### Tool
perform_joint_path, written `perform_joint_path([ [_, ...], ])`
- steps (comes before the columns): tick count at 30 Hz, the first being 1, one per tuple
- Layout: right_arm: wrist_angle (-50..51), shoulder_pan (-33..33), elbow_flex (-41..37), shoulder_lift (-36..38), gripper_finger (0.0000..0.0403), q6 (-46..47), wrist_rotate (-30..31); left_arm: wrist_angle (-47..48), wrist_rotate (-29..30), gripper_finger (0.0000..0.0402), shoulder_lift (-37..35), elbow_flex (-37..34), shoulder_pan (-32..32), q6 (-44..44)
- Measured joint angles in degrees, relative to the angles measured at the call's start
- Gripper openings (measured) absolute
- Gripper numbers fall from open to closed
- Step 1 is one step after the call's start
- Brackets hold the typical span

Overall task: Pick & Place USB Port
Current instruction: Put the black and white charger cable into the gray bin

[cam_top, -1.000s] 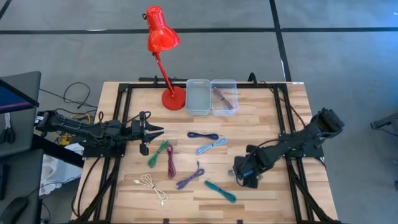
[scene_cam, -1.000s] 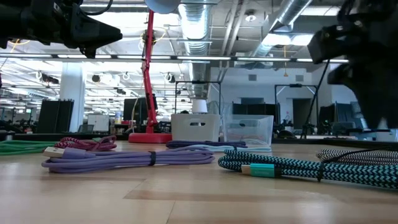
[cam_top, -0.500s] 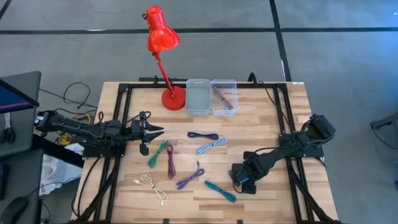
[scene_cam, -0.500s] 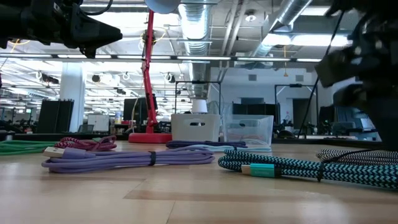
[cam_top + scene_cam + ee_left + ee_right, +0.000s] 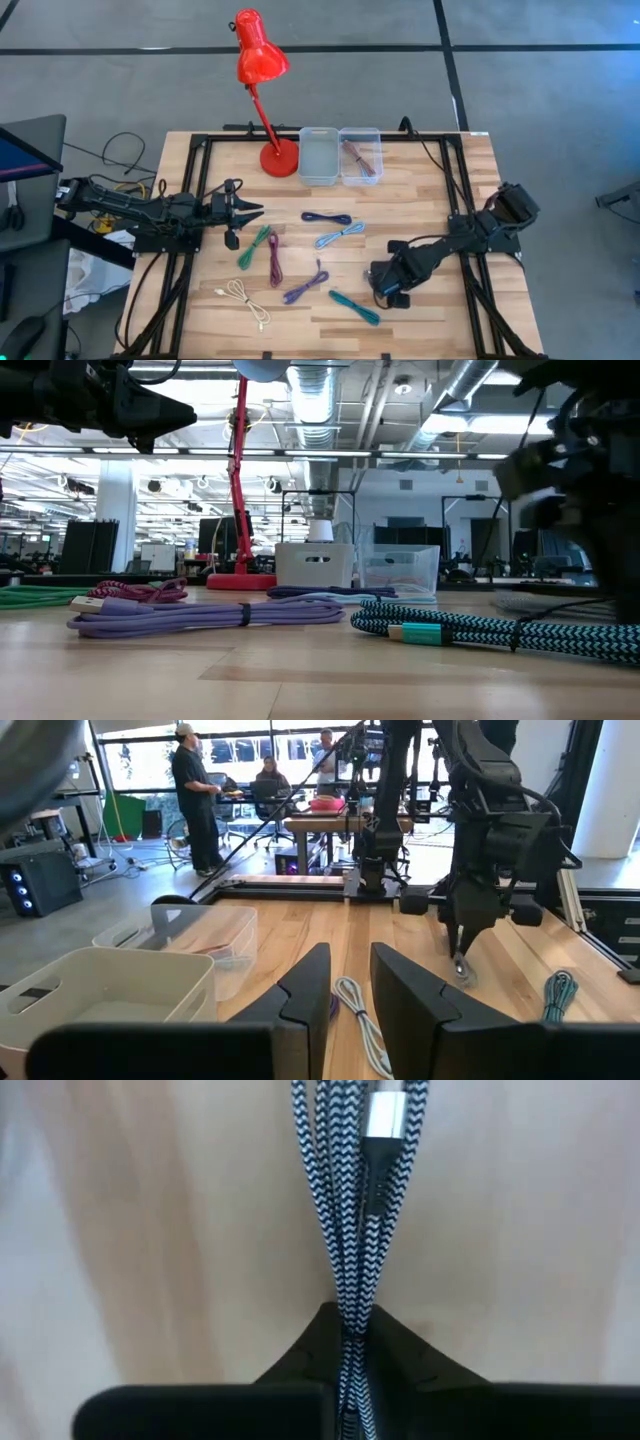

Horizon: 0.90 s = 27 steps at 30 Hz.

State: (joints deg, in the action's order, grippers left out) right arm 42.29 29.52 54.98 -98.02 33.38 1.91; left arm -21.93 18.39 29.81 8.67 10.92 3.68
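My right gripper is low over the table's right half, shut on a black-and-white braided USB cable with a silver plug. From above, the gripper hides that cable. My left gripper hovers open at the table's left with nothing between its fingers. Loose coiled cables lie flat on the wood: green, maroon, purple, teal, white, dark blue and light blue. My right gripper pinches the bundled strands of the black-and-white cable between its two fingers, several strands together. The fingers come from above, and the bundle runs straight out past the fingertips. Whether the cable is clear of the wood I cannot tell.
A grey bin and a clear bin holding a cable stand side by side at the far edge. A red desk lamp stands left of them. Black frame rails run along the table's sides. People stand in the room beyond.
My right gripper has gone down toward the table and a little toward the table's left and near edges, ending over the black-and-white cable.
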Motion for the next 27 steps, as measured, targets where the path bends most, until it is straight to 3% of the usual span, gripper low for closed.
perform_joint_path([
  [6,-1.34,-0.13,-0.02,2.59,0.0012,-1.10,7.38,-0.26,0.00,0.0076,0.38,0.00,-0.07,-4.20],
  [13,-12.13,-3.02,0.05,4.51,0.0010,-7.74,14.90,-3.77,-0.19,0.0076,3.84,0.02,-0.07,-4.16],
  [27,-30.77,-12.81,0.05,4.60,0.0009,-24.24,16.71,-12.63,-1.07,0.0130,16.71,1.75,-0.13,-4.96],
])
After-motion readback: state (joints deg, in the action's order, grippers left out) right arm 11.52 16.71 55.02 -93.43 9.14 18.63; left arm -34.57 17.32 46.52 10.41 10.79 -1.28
